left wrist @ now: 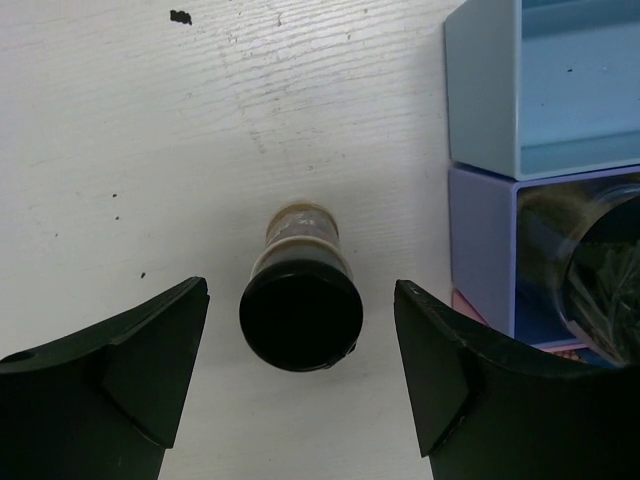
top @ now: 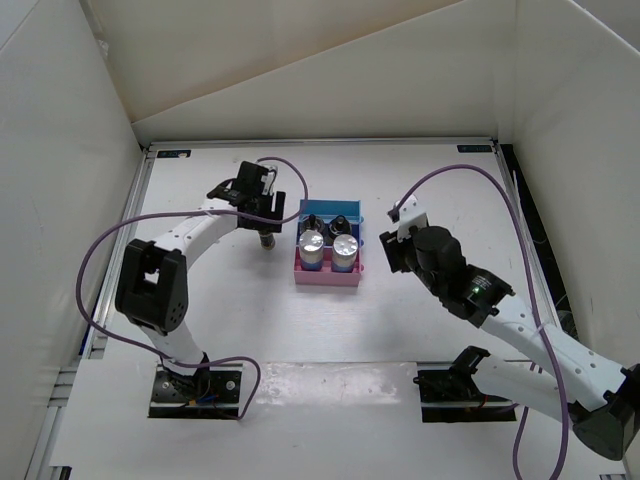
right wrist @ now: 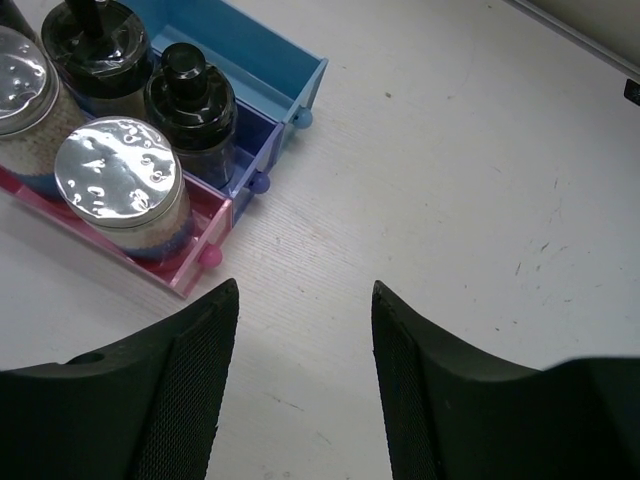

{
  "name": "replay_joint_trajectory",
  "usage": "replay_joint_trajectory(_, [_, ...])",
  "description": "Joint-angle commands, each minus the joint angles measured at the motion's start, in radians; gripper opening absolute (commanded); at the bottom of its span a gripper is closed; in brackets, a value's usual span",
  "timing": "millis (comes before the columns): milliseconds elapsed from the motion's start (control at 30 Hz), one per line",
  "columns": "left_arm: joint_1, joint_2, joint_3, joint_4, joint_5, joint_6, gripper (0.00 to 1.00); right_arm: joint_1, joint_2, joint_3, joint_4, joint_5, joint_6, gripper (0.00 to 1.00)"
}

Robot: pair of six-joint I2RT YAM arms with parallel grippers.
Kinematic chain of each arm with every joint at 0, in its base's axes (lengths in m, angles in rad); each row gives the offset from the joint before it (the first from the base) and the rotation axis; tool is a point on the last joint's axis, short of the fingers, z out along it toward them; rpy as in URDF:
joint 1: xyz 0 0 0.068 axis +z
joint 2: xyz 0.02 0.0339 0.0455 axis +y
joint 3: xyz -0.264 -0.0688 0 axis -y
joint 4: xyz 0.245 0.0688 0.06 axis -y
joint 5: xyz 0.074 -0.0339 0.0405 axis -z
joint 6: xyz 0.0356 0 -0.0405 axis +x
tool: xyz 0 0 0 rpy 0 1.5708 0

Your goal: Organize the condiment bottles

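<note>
The right gripper (right wrist: 303, 300) hovers over the table (top: 230, 330) just right of the rack (top: 327, 277), its jaws partway apart and empty. The left gripper (left wrist: 300, 295) stands wide, its jaws flanking a brown bottle (left wrist: 300, 320) without touching it. This bottle stands upright left of the rack. Two silver-topped bottles (right wrist: 120, 170) fill the pink front tier. Two black-capped bottles (right wrist: 190, 95) stand in the purple tier behind.
</note>
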Motion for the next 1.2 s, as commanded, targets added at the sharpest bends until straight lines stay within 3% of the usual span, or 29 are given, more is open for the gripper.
replay_joint_trajectory(0, [0.007,0.003,0.047,0.027,0.03,-0.006,0.86,-0.014,-0.001,0.033,0.016,-0.016,0.003,0.59])
replay_joint_trajectory(200, [0.008,0.012,0.061,0.027,0.032,-0.003,0.76,-0.029,0.004,0.025,0.025,-0.033,0.009,0.59])
replay_joint_trajectory(300, [0.005,0.017,0.071,0.013,0.029,-0.001,0.55,-0.032,0.007,0.024,0.03,-0.039,0.009,0.59])
replay_joint_trajectory(333, [0.007,0.015,0.07,0.01,0.026,-0.001,0.44,-0.035,0.004,0.024,0.03,-0.038,0.012,0.59])
replay_joint_trajectory(367, [0.007,0.015,0.07,0.003,0.02,-0.003,0.17,-0.034,0.007,0.024,0.03,-0.038,0.012,0.59])
replay_joint_trajectory(467, [0.005,0.003,0.071,0.001,0.012,-0.006,0.0,-0.032,0.004,0.022,0.027,-0.041,0.012,0.58])
replay_joint_trajectory(700, [-0.009,-0.032,0.146,-0.036,-0.008,0.034,0.0,-0.027,-0.001,0.024,0.025,-0.038,0.012,0.58])
replay_joint_trajectory(933, [-0.033,0.014,0.425,-0.117,0.013,0.061,0.0,-0.015,-0.012,0.024,0.016,-0.019,0.01,0.58])
replay_joint_trajectory(1167, [-0.114,0.158,0.681,-0.186,0.02,0.086,0.0,-0.038,-0.033,0.029,0.001,-0.021,0.006,0.58])
